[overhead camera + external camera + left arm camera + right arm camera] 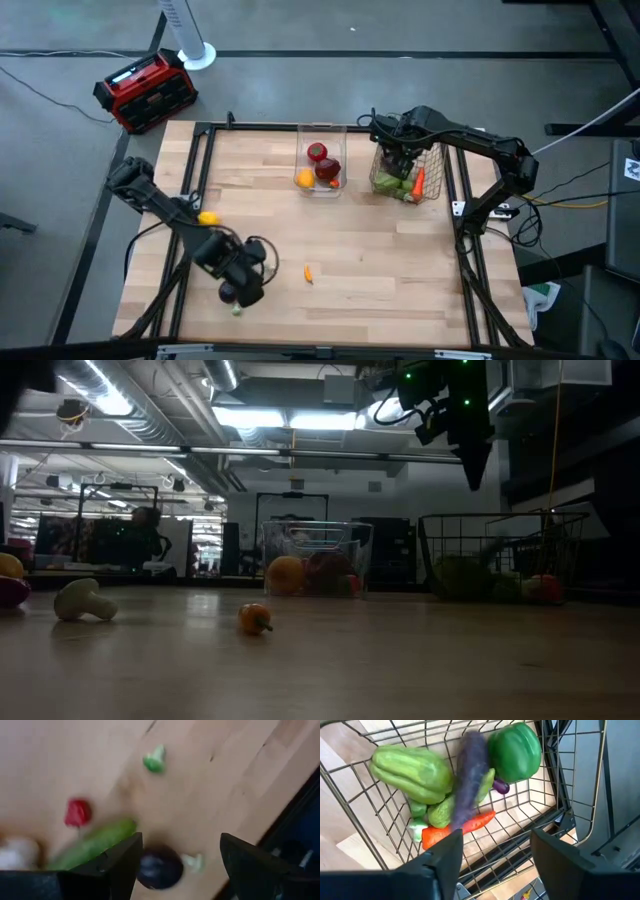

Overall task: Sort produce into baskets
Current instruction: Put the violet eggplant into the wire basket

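Produce sits in both baskets at the table's far side: red apples [320, 160] and an orange in the clear bin [322, 128], and a green pepper [516, 751], a carrot [455, 827] and a blurred purple eggplant [470, 775] in the wire basket [433, 170]. The right gripper [492, 847] hangs over it, fingers apart and empty. Near left, the left gripper [177, 862], fingers apart, hovers over a dark purple item [159, 867], probably an eggplant, beside a cucumber [95, 845]. No writing is readable on the red-black box [145, 90].
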You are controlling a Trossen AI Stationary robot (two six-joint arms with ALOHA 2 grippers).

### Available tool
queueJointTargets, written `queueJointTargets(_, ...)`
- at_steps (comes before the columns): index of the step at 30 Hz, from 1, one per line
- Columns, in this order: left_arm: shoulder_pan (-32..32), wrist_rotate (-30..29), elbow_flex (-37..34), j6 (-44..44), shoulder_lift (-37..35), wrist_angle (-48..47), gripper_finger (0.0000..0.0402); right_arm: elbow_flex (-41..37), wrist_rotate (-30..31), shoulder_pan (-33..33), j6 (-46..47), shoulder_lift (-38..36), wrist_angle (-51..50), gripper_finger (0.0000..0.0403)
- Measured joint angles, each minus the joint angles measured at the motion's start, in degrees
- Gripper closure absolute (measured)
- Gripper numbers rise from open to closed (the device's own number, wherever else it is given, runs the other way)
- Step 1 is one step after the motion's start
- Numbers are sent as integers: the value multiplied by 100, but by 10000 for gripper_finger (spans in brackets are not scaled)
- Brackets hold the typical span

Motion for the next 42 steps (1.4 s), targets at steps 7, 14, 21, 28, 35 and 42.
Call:
queueJointTargets(7,-628,0,0,-2428,0,-28,142,0,1,2,3,0,3,142)
queueJointTargets(14,-1088,5,-7,-3843,338,-110,142,0,0,9,3,0,3,143)
queueJointTargets(21,-1149,155,-10,-4201,793,-116,143,0,-104,9,5,2,16,143)
queueJointTargets(28,-1145,199,-11,-4343,1039,-151,144,0,-297,9,5,2,34,143)
queueJointTargets(35,-1142,258,-11,-4355,1272,-173,140,0,-299,9,5,2,161,143)
queueJointTargets(42,-1142,506,-5,-4216,1653,-212,139,0,-299,9,4,2,169,143)
